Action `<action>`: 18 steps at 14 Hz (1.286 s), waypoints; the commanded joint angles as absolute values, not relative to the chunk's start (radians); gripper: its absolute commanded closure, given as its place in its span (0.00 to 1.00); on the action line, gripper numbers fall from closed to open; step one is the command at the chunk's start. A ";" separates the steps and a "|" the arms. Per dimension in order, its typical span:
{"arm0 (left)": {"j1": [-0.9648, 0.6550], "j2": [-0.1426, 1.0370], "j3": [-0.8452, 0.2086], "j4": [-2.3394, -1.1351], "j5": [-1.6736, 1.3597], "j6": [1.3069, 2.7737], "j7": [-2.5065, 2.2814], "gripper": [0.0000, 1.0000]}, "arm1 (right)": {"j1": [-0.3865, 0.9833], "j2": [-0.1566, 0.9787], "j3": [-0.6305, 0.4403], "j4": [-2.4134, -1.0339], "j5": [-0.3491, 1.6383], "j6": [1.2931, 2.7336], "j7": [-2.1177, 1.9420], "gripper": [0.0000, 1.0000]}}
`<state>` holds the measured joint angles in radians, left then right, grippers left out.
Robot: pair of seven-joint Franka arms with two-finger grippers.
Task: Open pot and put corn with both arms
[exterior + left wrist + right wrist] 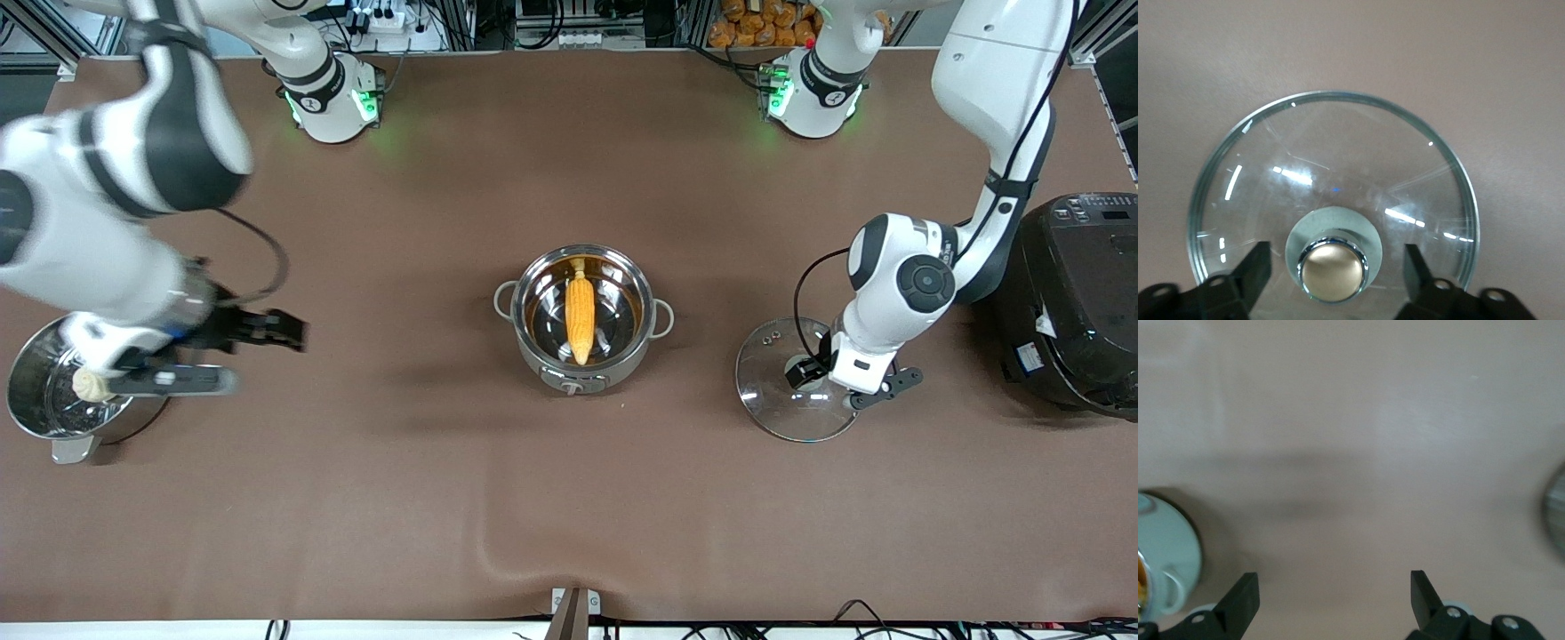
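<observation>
The steel pot (pixel 582 307) stands open at the table's middle, with the corn (pixel 580 317) lying inside it. The pot's edge also shows in the right wrist view (pixel 1165 563). The glass lid (pixel 782 378) lies flat on the table toward the left arm's end. My left gripper (pixel 807 370) is over the lid, open, with its fingers on either side of the coppery knob (pixel 1333 269) and apart from it (pixel 1337 259). My right gripper (pixel 289 332) is open and empty (pixel 1333 583) over bare table between the pot and the steamer pot.
A steel steamer pot (pixel 44 400) with a white bun (pixel 92 385) in it stands at the right arm's end, partly under the right arm. A big black cooker (pixel 1076 302) stands at the left arm's end, beside the lid.
</observation>
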<state>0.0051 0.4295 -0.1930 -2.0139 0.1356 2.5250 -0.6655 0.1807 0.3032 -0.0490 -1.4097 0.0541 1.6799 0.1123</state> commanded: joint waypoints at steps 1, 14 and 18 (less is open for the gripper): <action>0.014 0.318 -0.195 -2.028 0.138 2.421 -0.596 0.00 | 0.143 0.242 -0.028 -1.367 0.054 1.542 0.080 0.00; 0.091 -0.031 -0.204 -1.795 0.040 1.797 -0.192 0.00 | -0.014 0.158 -0.025 -1.351 0.014 1.460 -0.032 0.00; 0.078 -0.058 -0.175 -1.671 0.011 1.637 -0.036 0.00 | -0.043 0.113 -0.023 -1.451 0.015 1.560 -0.054 0.00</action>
<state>0.0798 -0.0565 -0.1902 -1.7349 0.0383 1.7112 -0.1060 -0.0170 0.1641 -0.0458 -1.3777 0.0000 1.5299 -0.0300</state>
